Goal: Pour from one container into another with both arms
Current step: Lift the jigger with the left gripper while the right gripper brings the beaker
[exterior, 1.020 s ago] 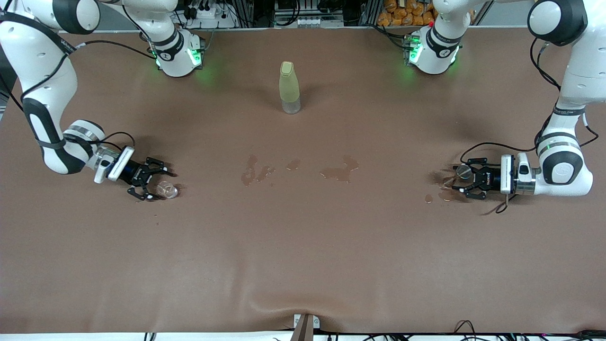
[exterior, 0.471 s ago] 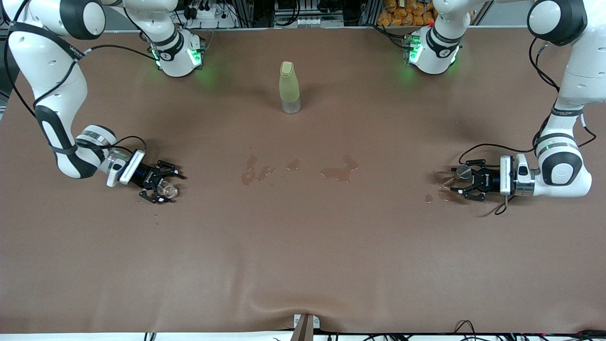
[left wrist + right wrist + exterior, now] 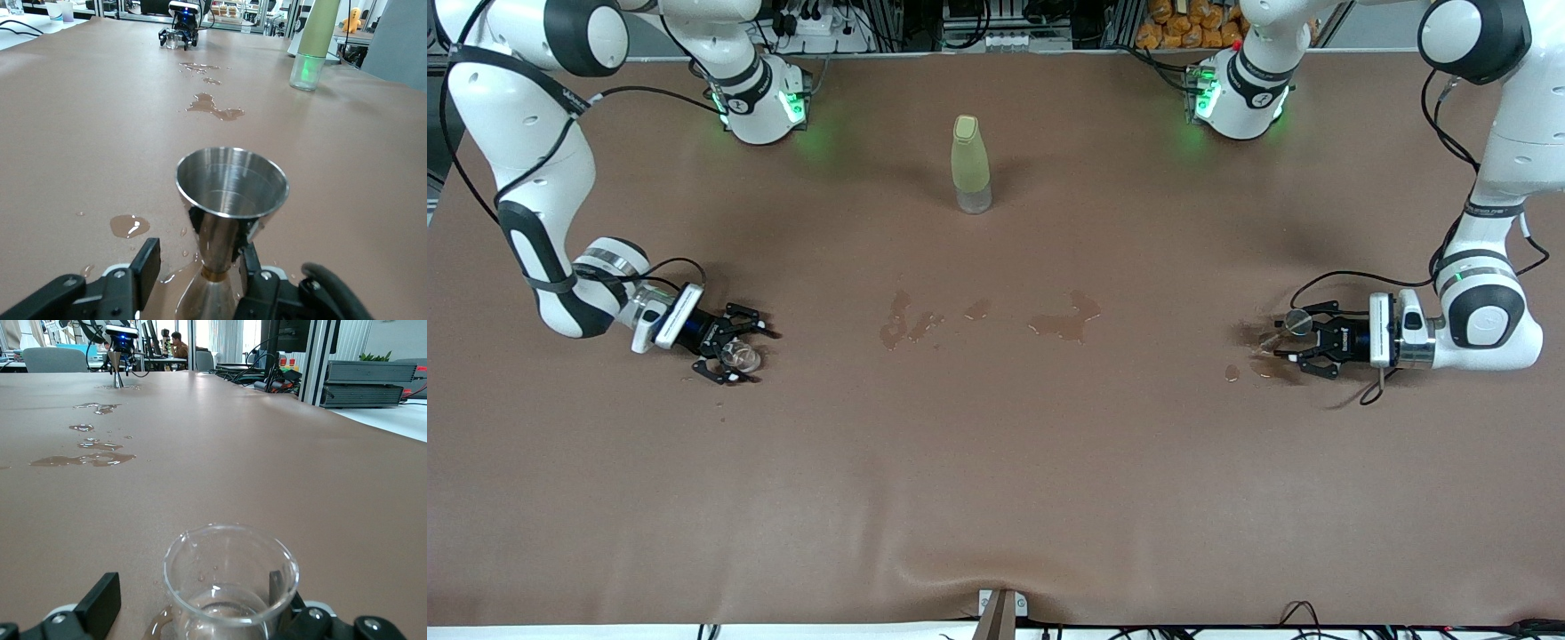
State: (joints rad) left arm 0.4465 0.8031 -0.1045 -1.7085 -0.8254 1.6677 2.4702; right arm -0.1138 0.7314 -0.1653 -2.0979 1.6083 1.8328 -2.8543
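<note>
The right gripper (image 3: 734, 345) is low at the right arm's end of the brown tabletop (image 3: 996, 462). Its jaws are apart, one on each side of a small clear glass cup (image 3: 741, 356) that stands on the tabletop. From the front camera the cup is only a shiny spot. The right wrist view shows much more: the cup (image 3: 230, 583) is upright, has a plain round rim, and holds a bit of water at its bottom. One finger looks very close to the glass, but I cannot tell if it touches.

The left gripper (image 3: 1294, 342) is low at the left arm's end. From the front, a small round metal thing (image 3: 1297, 322) shows between its jaws. The left wrist view shows it is a shiny metal cup (image 3: 230, 200) with a narrow waist, standing upright. The jaws sit close on both sides of the waist, but I cannot tell if they squeeze it.

Puddles (image 3: 1063, 322) lie in the middle of the tabletop. A tall yellow-green bottle (image 3: 970, 164) stands farther from the front camera than the puddles, between the two arm bases.
</note>
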